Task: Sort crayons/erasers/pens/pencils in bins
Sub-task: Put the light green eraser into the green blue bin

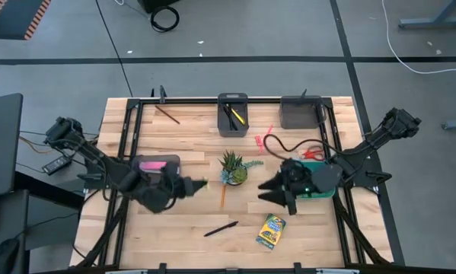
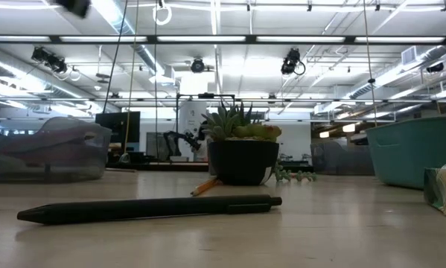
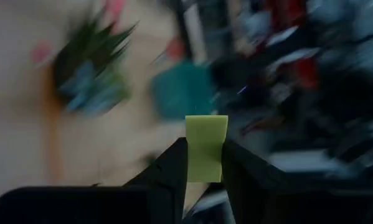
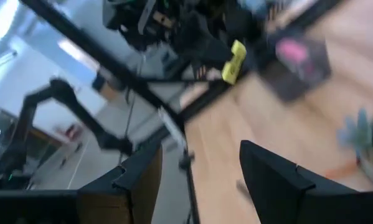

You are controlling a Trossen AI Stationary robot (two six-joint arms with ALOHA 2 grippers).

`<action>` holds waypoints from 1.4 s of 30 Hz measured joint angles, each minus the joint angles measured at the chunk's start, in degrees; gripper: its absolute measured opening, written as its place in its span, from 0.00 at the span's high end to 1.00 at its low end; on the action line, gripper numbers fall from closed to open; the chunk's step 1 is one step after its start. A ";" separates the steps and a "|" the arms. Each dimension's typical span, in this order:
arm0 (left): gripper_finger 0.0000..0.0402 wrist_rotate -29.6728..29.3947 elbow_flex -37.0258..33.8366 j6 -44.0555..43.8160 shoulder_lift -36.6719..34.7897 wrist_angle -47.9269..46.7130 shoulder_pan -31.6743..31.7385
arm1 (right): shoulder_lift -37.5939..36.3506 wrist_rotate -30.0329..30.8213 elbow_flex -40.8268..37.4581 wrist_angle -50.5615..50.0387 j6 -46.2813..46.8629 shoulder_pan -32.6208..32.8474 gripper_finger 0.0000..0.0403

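My left gripper point(image 1: 201, 184) hangs above the table just left of the potted plant point(image 1: 231, 169) and is shut on a yellow eraser point(image 3: 206, 134). The right wrist view also shows that eraser point(image 4: 236, 59). My right gripper point(image 1: 264, 190) hangs open right of the plant, nothing between its fingers point(image 4: 142, 177), over the edge of the teal bin point(image 1: 323, 183). A black pen point(image 1: 221, 228) and the crayon box point(image 1: 271, 231) lie flat on the table near the front. An orange pencil point(image 1: 222, 196) lies by the plant's pot. My left gripper pinches the yellow eraser between its two fingers on two opposite sides point(image 3: 205, 169). The block's free end sticks out past the fingertips. The fingers come roughly level from the table's left. The eraser is lifted clear of the table.
A grey bin point(image 1: 232, 114) holding pens and a darker bin point(image 1: 300, 113) stand at the far edge. A grey bin with something pink inside point(image 1: 157, 164) lies under my left arm. A thin stick point(image 1: 167, 114) lies far left; small red things point(image 1: 262, 141) lie behind the plant.
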 joint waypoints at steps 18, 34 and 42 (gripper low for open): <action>0.76 -2.14 0.02 13.33 0.55 27.87 15.12 | 0.00 9.72 2.70 11.21 -42.78 -8.87 0.45; 0.76 -1.03 0.03 13.79 0.55 31.12 17.42 | 9.90 1.62 8.31 14.04 -43.86 -19.20 0.42; 0.76 -0.30 0.04 14.77 0.55 31.72 17.69 | 17.82 1.81 18.89 8.75 -45.58 -22.03 0.42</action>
